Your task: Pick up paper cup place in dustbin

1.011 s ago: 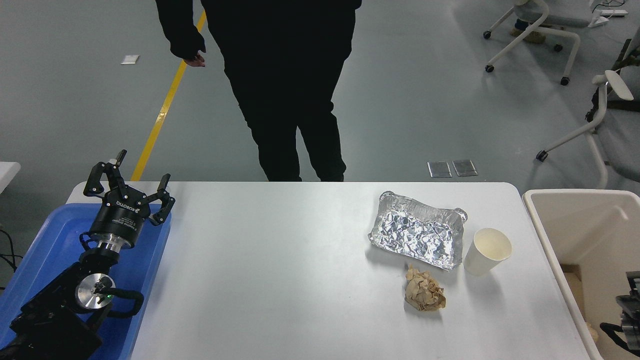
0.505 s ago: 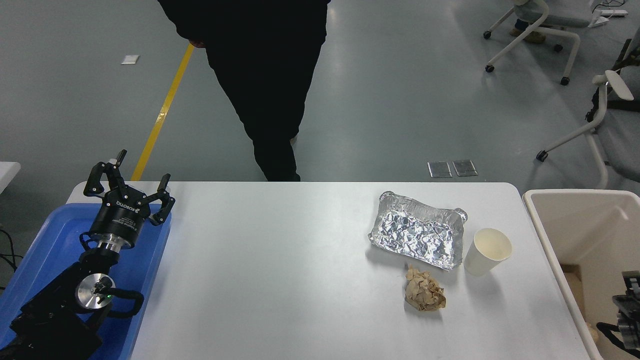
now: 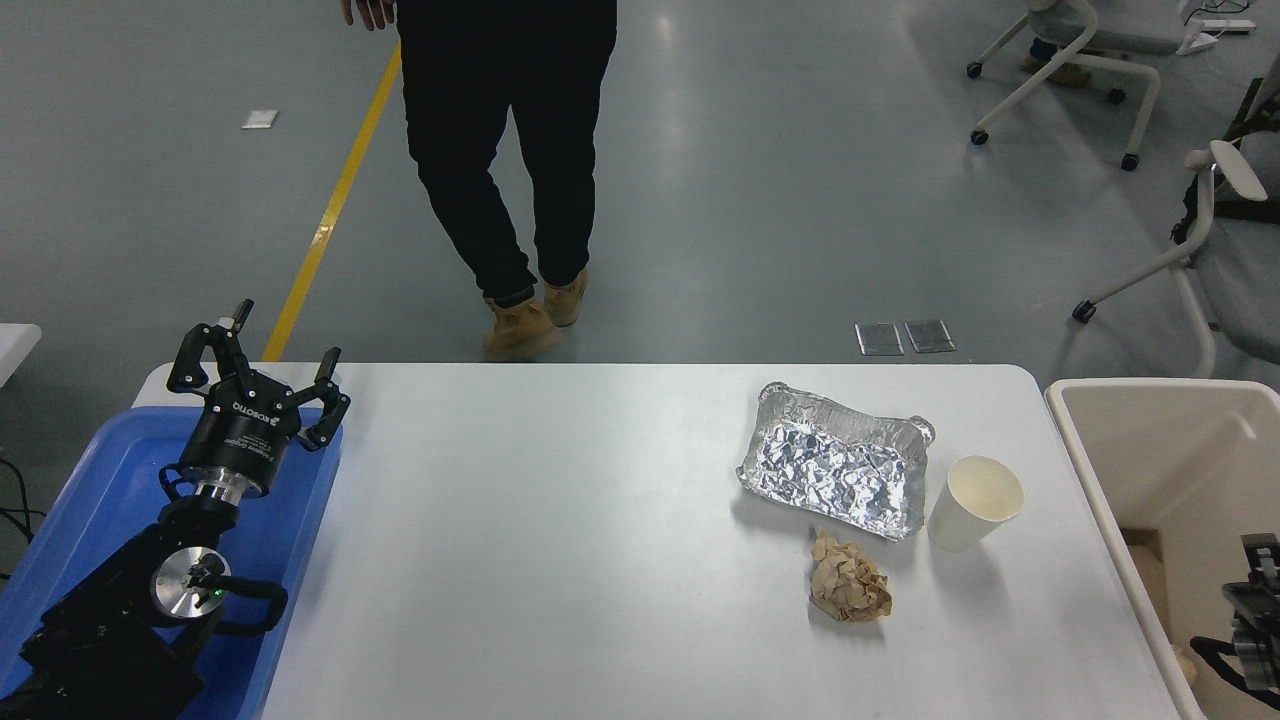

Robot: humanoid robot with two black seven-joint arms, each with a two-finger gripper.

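The white paper cup point(image 3: 974, 502) stands upright on the white table point(image 3: 560, 540), near its right edge, just right of the foil tray. The beige dustbin point(image 3: 1110, 490) stands beside the table's right end, its rim close to the cup. My left gripper point(image 3: 256, 371) is parked at the lower left over the blue tray, open and empty. Only a small black part of my right arm point(image 3: 1250, 620) shows at the lower right edge, over the dustbin; its fingers are not clear.
A crinkled silver foil tray point(image 3: 835, 462) lies left of the cup. A crumpled brown paper ball point(image 3: 848, 579) lies in front of it. A blue plastic tray point(image 3: 70, 510) sits under the left arm. A person point(image 3: 500, 150) in black walks beyond the far edge. Office chairs stand far right.
The person has stepped back and leftward from the table's far edge. The right arm's visible part has shifted slightly leftward. Cup and left arm have not moved.
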